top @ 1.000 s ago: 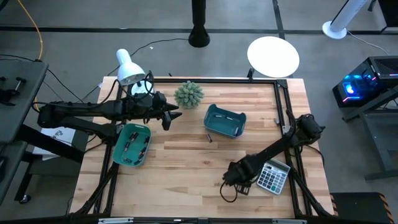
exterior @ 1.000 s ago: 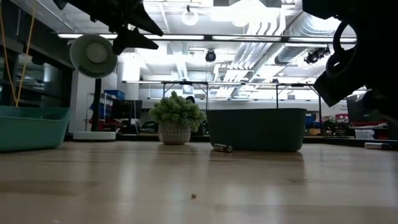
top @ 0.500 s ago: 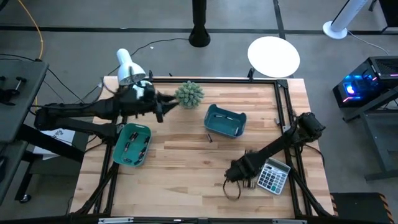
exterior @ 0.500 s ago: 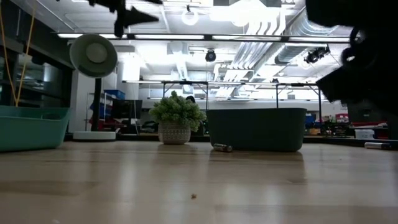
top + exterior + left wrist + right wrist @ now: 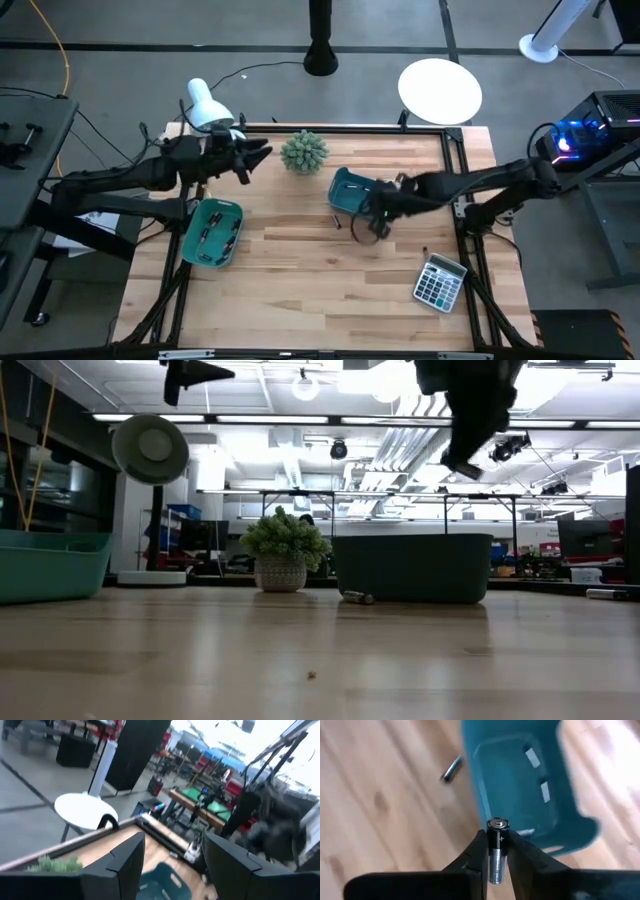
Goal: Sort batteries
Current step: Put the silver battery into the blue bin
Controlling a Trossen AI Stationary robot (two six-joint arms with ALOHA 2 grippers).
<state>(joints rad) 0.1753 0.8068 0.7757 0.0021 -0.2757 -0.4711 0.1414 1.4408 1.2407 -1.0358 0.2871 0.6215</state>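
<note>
The right claw [image 5: 496, 851] is clamped on a battery [image 5: 497, 851], a slim cylinder with a dark upper body, a paler silvery lower part and a small metal cap facing the camera. It stands upright between the two dark fingers [image 5: 476, 854], held in the air just beside the dark teal tray [image 5: 362, 193] near the middle of the wooden surface [image 5: 300, 280]; in the high view the claw [image 5: 377, 214] sits at that tray's near edge and the battery itself is too small to make out there. A second battery [image 5: 451, 768] lies loose on the wood just beside the same tray, seen again in the low view [image 5: 358, 598] as a small dark cylinder with a pale end. More batteries [image 5: 212, 235] lie in the lighter teal tray [image 5: 190, 240] at the left edge, only thin dark and pale slivers from above.

The left claw [image 5: 262, 152] hangs raised over the far left corner, near the small potted plant [image 5: 304, 151], its fingers [image 5: 125, 862] apart with nothing between them. A grey calculator [image 5: 440, 280] rests near the right front corner. The right wrist view is blurred around the tray, so its contents cannot be told.
</note>
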